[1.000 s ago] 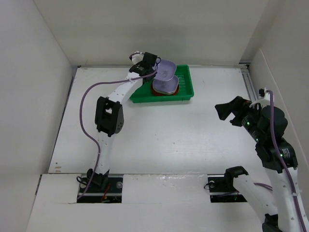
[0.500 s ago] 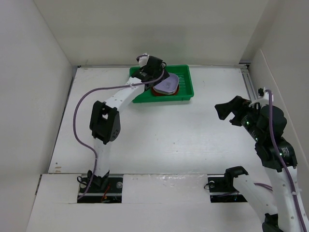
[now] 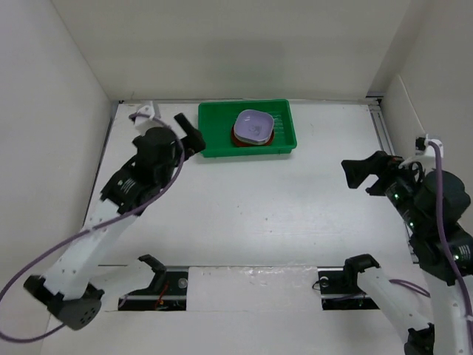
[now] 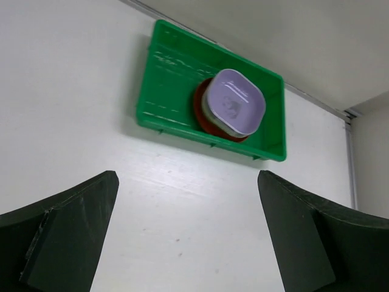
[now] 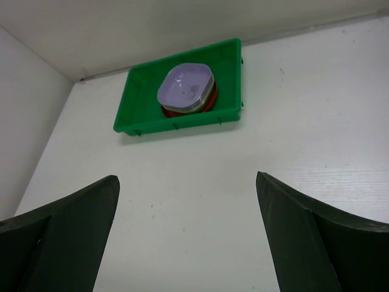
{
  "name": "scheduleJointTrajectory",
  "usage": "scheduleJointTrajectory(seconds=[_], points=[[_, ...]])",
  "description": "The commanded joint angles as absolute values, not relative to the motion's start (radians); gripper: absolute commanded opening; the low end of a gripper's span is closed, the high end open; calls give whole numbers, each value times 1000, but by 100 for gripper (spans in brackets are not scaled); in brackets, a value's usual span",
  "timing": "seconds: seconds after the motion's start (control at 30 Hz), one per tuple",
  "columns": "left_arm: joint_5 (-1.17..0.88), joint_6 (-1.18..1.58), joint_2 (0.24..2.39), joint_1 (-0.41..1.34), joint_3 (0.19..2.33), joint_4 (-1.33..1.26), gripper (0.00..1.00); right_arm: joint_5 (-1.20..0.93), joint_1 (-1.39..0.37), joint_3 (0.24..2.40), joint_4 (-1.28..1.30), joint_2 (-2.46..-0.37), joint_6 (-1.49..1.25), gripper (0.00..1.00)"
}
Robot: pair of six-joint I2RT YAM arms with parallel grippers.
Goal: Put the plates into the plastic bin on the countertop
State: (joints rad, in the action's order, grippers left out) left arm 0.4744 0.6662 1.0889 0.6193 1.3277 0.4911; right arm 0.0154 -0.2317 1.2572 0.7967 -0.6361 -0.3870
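Note:
The green plastic bin (image 3: 214, 132) sits at the back of the white countertop (image 3: 244, 207). Inside it is a stack of plates, with a lavender rounded-square plate (image 3: 253, 126) on top and a red round plate (image 3: 236, 140) showing at the edge beneath. My left gripper (image 3: 191, 133) hangs open just left of the bin, with nothing between its fingers. In the left wrist view the bin (image 4: 170, 91) and lavender plate (image 4: 234, 102) lie ahead of the open left gripper (image 4: 187, 177). My right gripper (image 3: 360, 174) is open and empty at the right. From the right wrist view, the bin (image 5: 143, 103) is far ahead.
White walls enclose the countertop on the left, back and right. A metal rail (image 3: 384, 133) runs along the right edge. The arm bases stand at the near edge.
The left gripper opened and let the lavender plate drop onto the stack. It then drew back to the left of the bin. The right arm shifted slightly to the right.

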Motion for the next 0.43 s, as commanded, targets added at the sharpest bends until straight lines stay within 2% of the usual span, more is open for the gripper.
scheduleJointTrajectory(seconds=[0.0, 0.13, 0.4], points=[[577, 611, 942, 615, 1209, 606, 100, 47, -242, 1345, 854, -592, -328, 100], [688, 600, 690, 615, 1093, 698, 100, 78, -299, 1355, 887, -580, -318, 100], [739, 623, 465, 615, 1049, 732, 100, 110, -322, 1293, 868, -552, -318, 100]])
